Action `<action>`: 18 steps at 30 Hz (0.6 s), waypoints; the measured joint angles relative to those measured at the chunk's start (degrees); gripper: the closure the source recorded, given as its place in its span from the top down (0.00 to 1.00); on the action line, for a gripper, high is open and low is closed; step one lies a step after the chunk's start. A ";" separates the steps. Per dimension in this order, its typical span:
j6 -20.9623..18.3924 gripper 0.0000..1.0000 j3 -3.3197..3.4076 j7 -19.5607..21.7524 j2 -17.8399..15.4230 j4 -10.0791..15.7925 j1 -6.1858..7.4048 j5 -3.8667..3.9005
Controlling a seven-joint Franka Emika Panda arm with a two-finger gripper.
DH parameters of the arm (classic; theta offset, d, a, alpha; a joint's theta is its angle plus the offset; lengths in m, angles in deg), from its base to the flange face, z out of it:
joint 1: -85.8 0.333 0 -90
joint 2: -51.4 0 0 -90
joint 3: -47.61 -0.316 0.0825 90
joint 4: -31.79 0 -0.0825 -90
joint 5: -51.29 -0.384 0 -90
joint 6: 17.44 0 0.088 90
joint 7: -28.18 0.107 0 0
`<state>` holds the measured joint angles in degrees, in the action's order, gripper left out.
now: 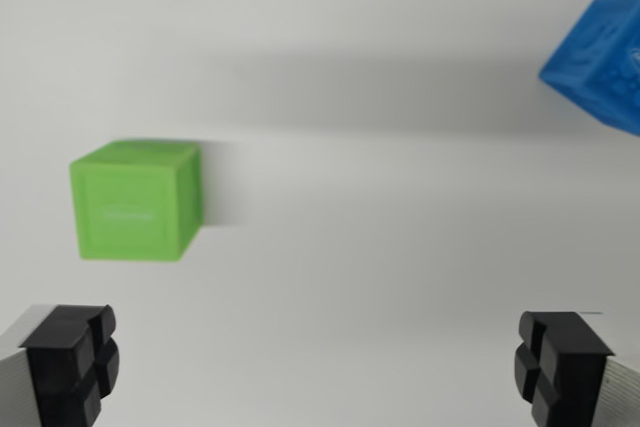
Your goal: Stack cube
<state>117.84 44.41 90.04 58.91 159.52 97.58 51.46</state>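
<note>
Wrist view, single frame, slightly blurred by motion.

Tool [320,367]: released. Its two black fingertips [70,362] stand wide apart at the 7 and 5 o'clock corners of the frame, with nothing between them but bare white table [340,277].

Green cube [137,201]: sits flat on the table at about 9 o'clock from frame centre, just above the fingertip on the wrist view's left. It is not between the fingers; it lies toward the left edge of their span. Top face and one side face are visible, edges square to the view.

Blue cube [600,59]: at 2 o'clock, cut off by the frame's right edge and turned at an angle to the view. Well apart from the green cube. Its face shows faint raised markings; details are too blurred to read.

Handling assessment: both cubes look like moulded plastic or foam blocks, judged light and rigid enough to keep their shape under a firm pinch. Surfaces appear smooth and matte, so slip risk is judged modest. Best hold: two opposite vertical side faces, at mid-height, fingers parallel to those faces.

Requirement for next move: the tool must be centred over the chosen cube before descending. Neither cube is stacked yet.
</note>
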 joint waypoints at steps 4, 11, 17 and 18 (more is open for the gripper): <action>1.24 1.00 -0.43 1.59 0.98 0.34 1.09 0.19; 3.44 1.00 -1.10 4.42 2.73 0.81 3.06 0.56; 5.17 1.00 -1.47 6.77 4.46 0.89 4.85 0.96; 5.45 1.00 -1.51 7.22 4.77 0.89 5.17 1.05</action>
<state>123.29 42.89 97.26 63.68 160.41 102.76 52.51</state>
